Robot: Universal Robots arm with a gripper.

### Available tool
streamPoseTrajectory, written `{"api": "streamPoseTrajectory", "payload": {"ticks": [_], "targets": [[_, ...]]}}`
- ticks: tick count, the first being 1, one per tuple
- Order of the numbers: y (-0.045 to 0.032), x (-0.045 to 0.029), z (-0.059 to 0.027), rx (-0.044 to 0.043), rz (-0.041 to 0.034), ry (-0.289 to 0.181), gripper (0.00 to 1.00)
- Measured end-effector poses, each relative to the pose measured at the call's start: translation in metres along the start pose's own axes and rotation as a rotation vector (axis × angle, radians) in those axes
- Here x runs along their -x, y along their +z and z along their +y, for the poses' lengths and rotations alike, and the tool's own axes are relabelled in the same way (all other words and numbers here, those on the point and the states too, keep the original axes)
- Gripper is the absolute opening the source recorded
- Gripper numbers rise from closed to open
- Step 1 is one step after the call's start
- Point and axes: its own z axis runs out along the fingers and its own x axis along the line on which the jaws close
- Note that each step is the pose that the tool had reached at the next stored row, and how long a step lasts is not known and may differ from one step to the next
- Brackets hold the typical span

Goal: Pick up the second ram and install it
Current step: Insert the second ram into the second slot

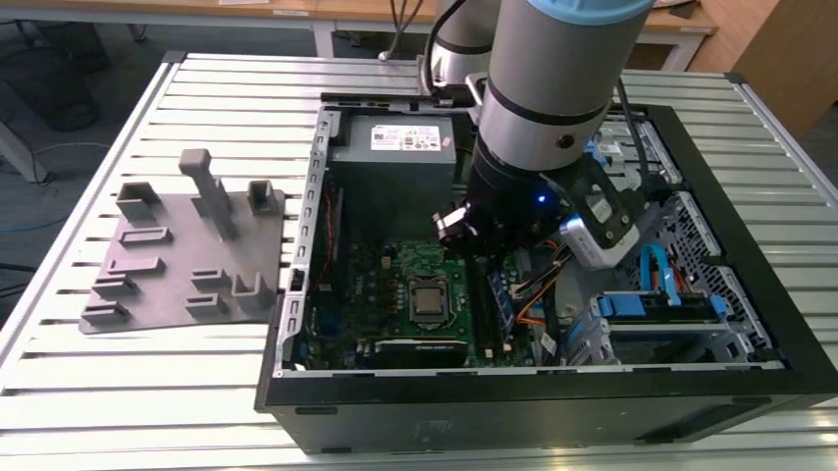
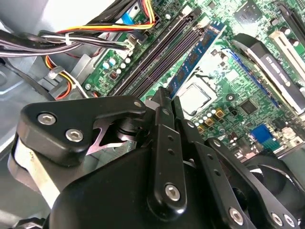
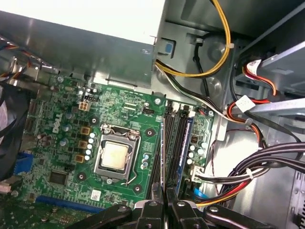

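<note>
First wrist view: the second ram (image 3: 162, 157) stands on edge just beside the CPU socket (image 3: 114, 157), parallel to the memory slots (image 3: 172, 152). Its long axis runs straight away from the end effector (image 3: 164, 193), which is pinched narrowly on its near end. In the exterior view, the arm (image 1: 556, 88) plunges steeply into the case (image 1: 524, 392), with its wrist near the CPU socket.

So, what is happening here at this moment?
The robot arm reaches into the open computer case. Its gripper is closed on the second ram, a thin board seen edge-on, at the memory slots beside the processor socket. Another memory board already stands in a neighbouring slot. Whether it is fully seated I cannot tell.
</note>
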Motion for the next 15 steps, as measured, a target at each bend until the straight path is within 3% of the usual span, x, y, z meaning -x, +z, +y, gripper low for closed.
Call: {"api": "streamPoseTrajectory", "payload": {"ticks": [15], "targets": [[0.0002, 0.0000, 0.0000, -0.0032, -0.0039, 0.091, 0.14]]}}
